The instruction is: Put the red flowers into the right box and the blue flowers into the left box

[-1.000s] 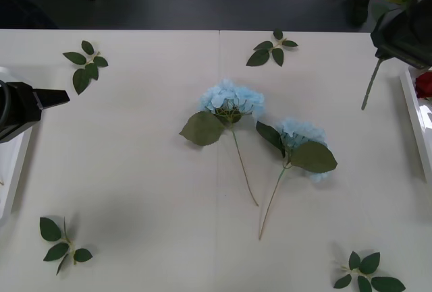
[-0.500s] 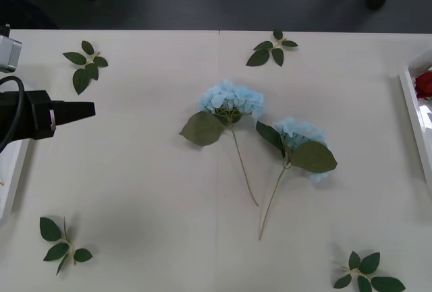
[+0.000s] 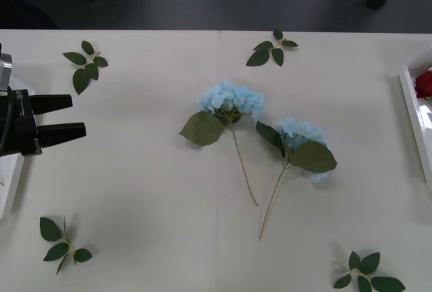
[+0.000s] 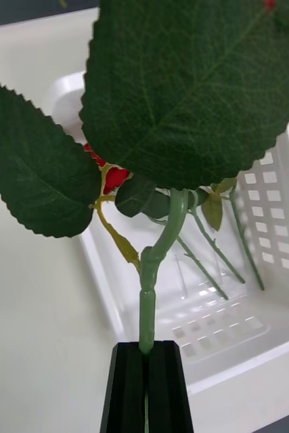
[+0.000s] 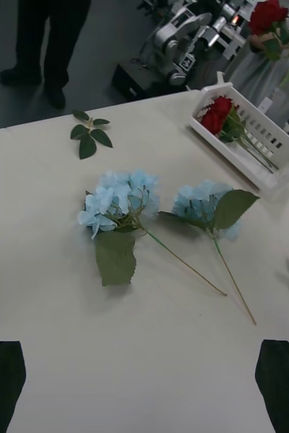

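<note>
I see two blue flowers [image 3: 229, 100] lying side by side mid-table [image 3: 135, 191], stems slanting together toward me. My left gripper [image 3: 77, 117] hangs at the table's left edge beside the left box [image 3: 10, 184], black fingers [image 5: 2, 379] spread wide and holding nothing. My right gripper [image 4: 146, 352] has its jaws pinched tight on the green stem of a red flower [image 4: 159, 250], held above the right box [image 4: 279, 196], where other red flowers [image 5: 215, 114] already lie. Loose leaf sprigs [image 3: 84, 63] dot the table corners.

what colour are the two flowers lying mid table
Pale sky-blue puffy flowers, clearest in the front view.
</note>
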`<state>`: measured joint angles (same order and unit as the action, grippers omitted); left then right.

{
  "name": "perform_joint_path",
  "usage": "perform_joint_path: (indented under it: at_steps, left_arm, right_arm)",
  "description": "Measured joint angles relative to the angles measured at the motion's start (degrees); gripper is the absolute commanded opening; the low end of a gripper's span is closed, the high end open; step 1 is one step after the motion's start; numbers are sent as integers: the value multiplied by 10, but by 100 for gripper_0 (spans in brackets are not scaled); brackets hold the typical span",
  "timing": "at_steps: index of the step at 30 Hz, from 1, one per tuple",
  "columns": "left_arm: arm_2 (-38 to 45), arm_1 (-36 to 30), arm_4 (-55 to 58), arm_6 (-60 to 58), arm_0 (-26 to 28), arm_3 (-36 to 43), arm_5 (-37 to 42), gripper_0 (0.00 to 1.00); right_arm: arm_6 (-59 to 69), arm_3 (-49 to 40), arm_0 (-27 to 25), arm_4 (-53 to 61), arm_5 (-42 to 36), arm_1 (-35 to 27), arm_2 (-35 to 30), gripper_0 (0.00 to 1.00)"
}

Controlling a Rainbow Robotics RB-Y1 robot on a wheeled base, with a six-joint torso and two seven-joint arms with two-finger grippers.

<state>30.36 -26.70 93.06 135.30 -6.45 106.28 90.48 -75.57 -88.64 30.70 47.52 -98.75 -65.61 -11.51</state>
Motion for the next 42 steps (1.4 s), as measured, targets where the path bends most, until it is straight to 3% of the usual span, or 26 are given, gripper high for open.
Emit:
perform_joint_path:
  at_steps: [11, 25, 32, 36, 38, 39, 42]
  left_arm:
    - [38, 0, 18, 148, -71, -103, 120, 100]
    - [40, -1, 19, 159, -75, -104, 125, 100]
    - [37, -1, 27, 159, -75, -104, 125, 100]
    - [37, -1, 27, 159, -75, -104, 125, 100]
    - [37, -1, 27, 159, -75, -104, 125, 100]
    - [37, -1, 27, 159, -75, -104, 125, 100]
    - [37, -1, 27, 159, -75, -104, 125, 100]
  right_arm:
    - [-99, 97, -40, -35, 85, 0, 6, 0]
    - [-135, 116, -111, -67, 204, 6, 6, 0]
    - [-135, 116, -112, -82, 205, 32, 7, 0]
    - [-136, 116, -112, -83, 205, 32, 17, 19]
    - [-136, 116, -112, -86, 205, 32, 21, 39]
    - [-136, 116, -112, -89, 205, 32, 23, 43]
    - [-139, 116, -112, -91, 205, 32, 23, 43]
